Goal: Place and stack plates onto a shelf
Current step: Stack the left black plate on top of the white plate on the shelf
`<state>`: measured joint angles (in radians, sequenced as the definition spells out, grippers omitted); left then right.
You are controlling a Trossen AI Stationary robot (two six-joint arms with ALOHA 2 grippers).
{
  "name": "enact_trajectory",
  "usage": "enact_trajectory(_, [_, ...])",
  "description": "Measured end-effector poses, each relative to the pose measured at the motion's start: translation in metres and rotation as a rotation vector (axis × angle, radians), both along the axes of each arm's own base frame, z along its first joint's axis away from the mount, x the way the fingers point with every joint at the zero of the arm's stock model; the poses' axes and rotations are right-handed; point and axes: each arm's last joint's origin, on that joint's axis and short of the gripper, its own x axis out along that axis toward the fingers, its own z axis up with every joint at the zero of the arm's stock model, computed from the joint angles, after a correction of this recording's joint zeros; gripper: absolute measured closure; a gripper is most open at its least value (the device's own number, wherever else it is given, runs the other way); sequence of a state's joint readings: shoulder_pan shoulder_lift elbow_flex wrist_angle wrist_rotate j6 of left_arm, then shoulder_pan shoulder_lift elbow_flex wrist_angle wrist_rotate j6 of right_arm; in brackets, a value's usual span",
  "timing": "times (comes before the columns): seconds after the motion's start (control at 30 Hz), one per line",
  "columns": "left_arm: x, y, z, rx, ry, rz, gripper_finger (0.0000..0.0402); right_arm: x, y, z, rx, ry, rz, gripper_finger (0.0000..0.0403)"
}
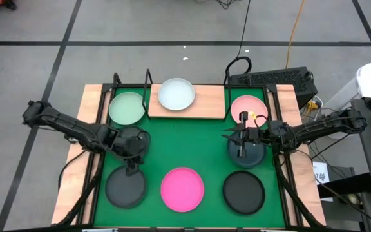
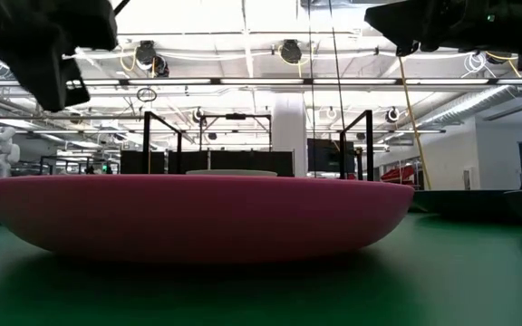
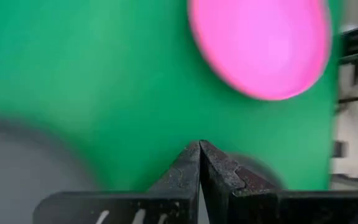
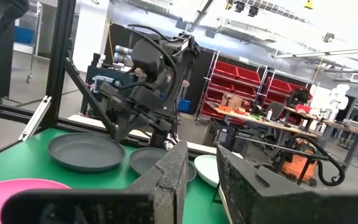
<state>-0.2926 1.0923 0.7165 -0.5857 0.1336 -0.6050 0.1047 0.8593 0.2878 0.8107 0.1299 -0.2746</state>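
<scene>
left jaws (image 3: pixel 199 144) fully closed, tips pressed together, holding nothing; they hang over the green mat (image 1: pixel 205 145) on the bench

right jaws (image 4: pixel 201 149) part-way apart with a narrow gap, nothing visible in it; they point level across the mat toward the left arm

plates relative to left jaws:
- dark plate (image 1: pixel 125 187) just below and beside the tips on the mat; can't tell if touching
- magenta plate (image 1: pixel 182 189) near, on the side toward the right arm, lying flat on the mat
- mint green plate (image 1: pixel 127 107) behind the left wrist, toward the shelf end of the bench
- the right wrist view shows another dark plate (image 4: pixel 154 160) on the mat under the left arm

plates relative to right jaws:
- dark plate (image 1: pixel 247 154) directly beneath them on the mat
- pale pink plate (image 1: pixel 248 108) just beyond them, toward the shelf side
- third dark plate (image 1: pixel 243 192) on the near side, apart from them

shelf (image 1: pixel 211 103): wooden board at the far edge of the mat, between the two arms, well ahead of both jaws; the white plate (image 1: pixel 176 94) sits on it, alone, with black wire uprights at the board's ends
</scene>
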Motion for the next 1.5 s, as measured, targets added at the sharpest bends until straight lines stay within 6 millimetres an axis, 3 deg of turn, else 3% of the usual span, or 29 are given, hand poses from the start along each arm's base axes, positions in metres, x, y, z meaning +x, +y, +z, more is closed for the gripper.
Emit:
enact_trajectory(0.37, [0.018, -0.01, -0.036, -0.03, 0.17, -0.109, 0.0312, 0.0, 0.0, 0.0, 0.012, -0.001, 0.005, 0.0332])
enact_trajectory(0.6, [0.022, -0.016, -0.051, 0.062, 0.179, -0.295, 0.0308, 0.0, 0.0, 0.0, 0.01, -0.001, 0.005, 0.0332])
enact_trajectory(0.83, [0.026, -0.014, -0.063, 0.055, 0.213, -0.366, 0.0309, 0.0, 0.0, 0.0, 0.007, -0.001, 0.004, 0.0332])
enact_trajectory(1.5, [0.026, -0.01, -0.065, 0.073, 0.191, -0.491, 0.0309, 0.0, 0.0, 0.0, 0.001, 0.0, 0.001, 0.0332])
